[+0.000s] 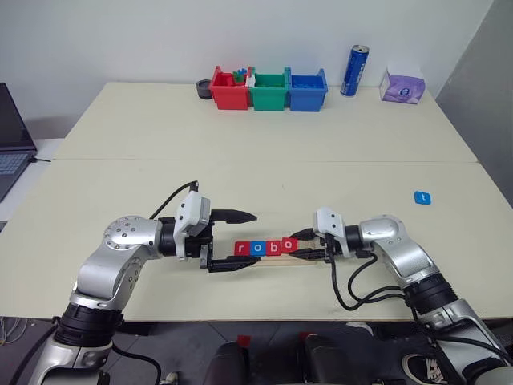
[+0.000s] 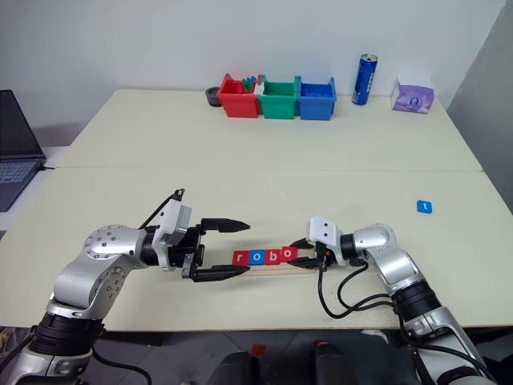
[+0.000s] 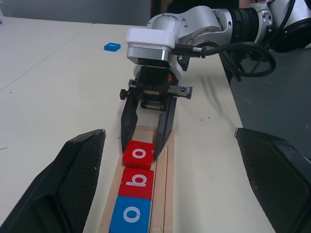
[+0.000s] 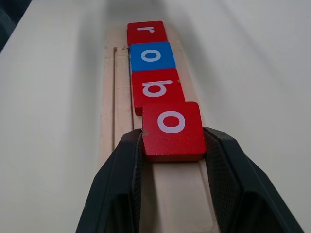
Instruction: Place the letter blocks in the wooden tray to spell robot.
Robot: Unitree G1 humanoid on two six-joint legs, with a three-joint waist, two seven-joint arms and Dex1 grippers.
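The wooden tray (image 1: 276,257) lies near the table's front edge, between my two grippers. Along it sit letter blocks in a row: red r (image 1: 243,249), blue o (image 1: 256,248), red b (image 1: 272,246) and a second red o (image 1: 288,244). My right gripper (image 1: 303,249) is shut on that last red o (image 4: 171,130), a finger (image 4: 121,184) against each side, and the block touches the b, slightly skewed. My left gripper (image 1: 256,239) stands open at the tray's left end, one finger on either side of the strip, holding nothing. A blue t block (image 1: 422,198) lies alone on the table to the right.
Red (image 1: 230,92), green (image 1: 268,91) and blue (image 1: 307,91) bins stand in a row at the table's back edge. A blue can (image 1: 353,70) and a purple tissue box (image 1: 403,86) are to their right. A laptop (image 1: 12,148) sits off the left edge.
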